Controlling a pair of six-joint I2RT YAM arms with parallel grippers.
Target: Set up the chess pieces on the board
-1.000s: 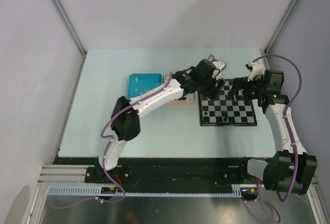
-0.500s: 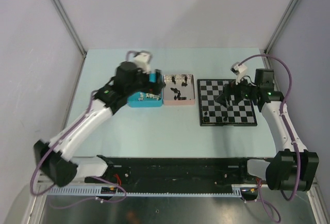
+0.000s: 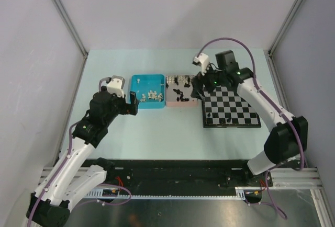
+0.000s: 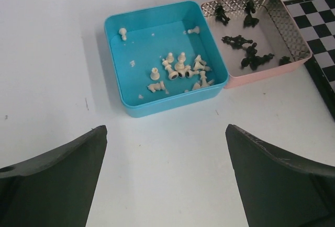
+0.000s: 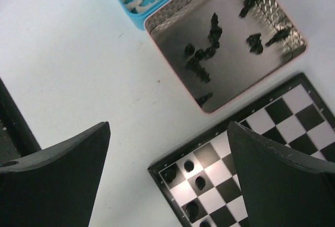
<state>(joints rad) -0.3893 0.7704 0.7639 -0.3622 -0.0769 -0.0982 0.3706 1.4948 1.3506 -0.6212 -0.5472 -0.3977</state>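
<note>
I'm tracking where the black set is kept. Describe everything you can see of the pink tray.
The pink tray is a shallow square box with pink outer walls, shiny embossed inner walls and a greyish floor. It sits flat on the table, with one side against the blue tray and the opposite side near the board. Black chess pieces lie scattered inside it, several tipped over.

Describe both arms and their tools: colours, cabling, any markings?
Both match: left arm and right arm have white links and black joint housings, with a purple cable looping loosely along each. A small white camera block sits on each wrist. Left tool and right tool are black, with broad matte dark-grey fingers. No markings readable.
</note>
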